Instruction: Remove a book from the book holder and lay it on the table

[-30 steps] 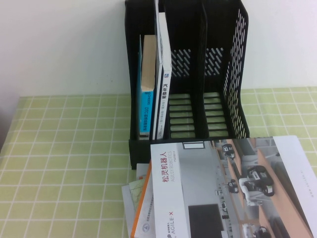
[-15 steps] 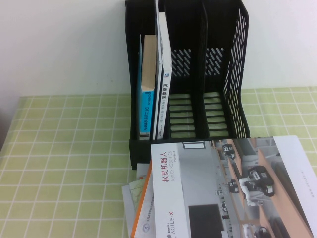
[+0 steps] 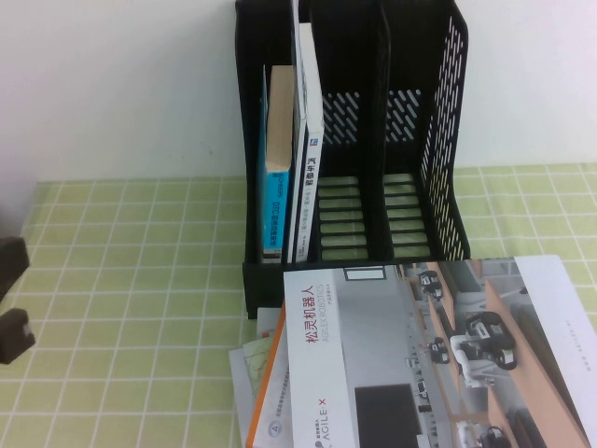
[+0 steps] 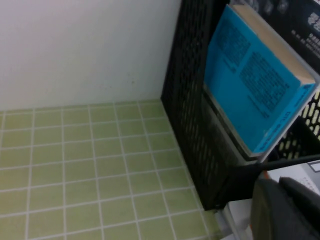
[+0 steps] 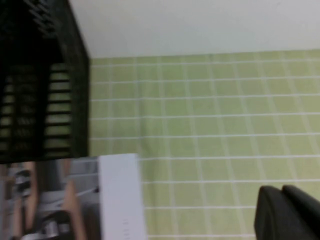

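Checked table (image 3: pixel 121 280): left claw (image 3: pixel 11 299) spread, empty, at edge; right claw (image 5: pixel 287 212) pressed together, empty.

- Left gripper (image 3: pixel 11 299), at the table (image 3: pixel 131 280) cloth's left edge: two blocky, dark brown-black fingers, matte.
- Right gripper (image 5: pixel 287 212), over the same cloth: dark grey-black, rounded fingers.

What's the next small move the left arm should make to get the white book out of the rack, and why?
Probably swing the left gripper, open at the table's left edge, right toward the book holder. The book stands upright in the left compartment beside the blue book, untouched. The right gripper is shut, high over the cloth on the right.
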`<state>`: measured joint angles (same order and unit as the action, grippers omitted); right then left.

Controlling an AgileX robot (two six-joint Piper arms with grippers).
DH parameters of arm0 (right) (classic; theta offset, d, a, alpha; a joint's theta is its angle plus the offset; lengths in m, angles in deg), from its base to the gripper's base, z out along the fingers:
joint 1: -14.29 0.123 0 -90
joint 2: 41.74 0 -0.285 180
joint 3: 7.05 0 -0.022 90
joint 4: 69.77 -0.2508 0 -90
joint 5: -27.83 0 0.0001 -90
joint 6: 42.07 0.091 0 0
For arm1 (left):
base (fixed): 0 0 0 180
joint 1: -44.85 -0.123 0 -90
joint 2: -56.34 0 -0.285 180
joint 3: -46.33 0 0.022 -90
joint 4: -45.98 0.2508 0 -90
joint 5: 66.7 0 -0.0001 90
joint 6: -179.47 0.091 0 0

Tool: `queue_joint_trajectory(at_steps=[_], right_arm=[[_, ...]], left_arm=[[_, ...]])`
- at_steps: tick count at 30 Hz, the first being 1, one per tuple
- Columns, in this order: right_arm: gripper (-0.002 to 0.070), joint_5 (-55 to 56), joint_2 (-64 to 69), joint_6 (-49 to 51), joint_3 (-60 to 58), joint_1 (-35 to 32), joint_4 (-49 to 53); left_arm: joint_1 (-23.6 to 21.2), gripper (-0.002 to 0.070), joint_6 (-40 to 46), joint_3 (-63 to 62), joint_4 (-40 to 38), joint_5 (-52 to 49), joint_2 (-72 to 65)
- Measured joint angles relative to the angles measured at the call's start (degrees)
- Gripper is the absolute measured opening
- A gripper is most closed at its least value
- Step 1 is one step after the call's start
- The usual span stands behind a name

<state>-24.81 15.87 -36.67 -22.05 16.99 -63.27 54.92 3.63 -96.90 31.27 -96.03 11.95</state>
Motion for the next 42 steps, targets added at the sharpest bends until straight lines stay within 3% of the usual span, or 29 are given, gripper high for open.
queue_joint_trajectory(at_steps=[3, 6, 11, 13, 16, 21, 30, 35, 42], right_arm=[[-0.0002, 0.89, 0.00, -5.40, -1.86, 0.00, -11.12], [-0.0002, 1.79, 0.46, -18.38, -6.93, 0.00, -24.83], [-0.0002, 5.30, 5.00, -36.10, -15.20, 0.34, -48.21], [-0.0002, 6.43, 8.00, -43.55, -16.75, 0.37, -57.00], [0.0000, 7.17, 11.60, -55.61, -17.49, 0.58, -67.39], [0.0029, 12.59, 16.75, -68.03, -17.62, 3.74, -79.62], [0.0151, 25.33, 27.16, -88.40, -17.62, 16.63, -100.37], [0.0188, 26.93, 33.21, -94.78, -17.49, 18.69, -103.60], [0.0281, 26.45, 36.41, -96.35, -15.20, 18.67, -104.20]], left_arm=[[0.00, -0.0003, 4.37, 0.00, -4.95, 0.66, -1.95], [0.00, -0.0002, 14.27, -0.09, -14.33, 1.45, -4.68], [0.00, -0.0003, 39.92, -2.14, -36.23, 1.93, -11.56], [0.00, -0.0003, 46.61, -3.72, -41.03, 2.17, -14.95], [0.14, -0.0003, 50.10, -7.74, -43.96, 1.83, -21.23], [2.90, -0.0002, 52.89, -17.34, -44.23, 0.83, -30.61], [11.05, -0.0003, 55.78, -38.78, -41.49, -0.13, -46.11], [14.51, -0.0003, 55.72, -46.58, -33.00, -1.33, -54.47], [15.24, -0.0003, 49.08, -48.08, -18.41, -2.88, -58.72]])
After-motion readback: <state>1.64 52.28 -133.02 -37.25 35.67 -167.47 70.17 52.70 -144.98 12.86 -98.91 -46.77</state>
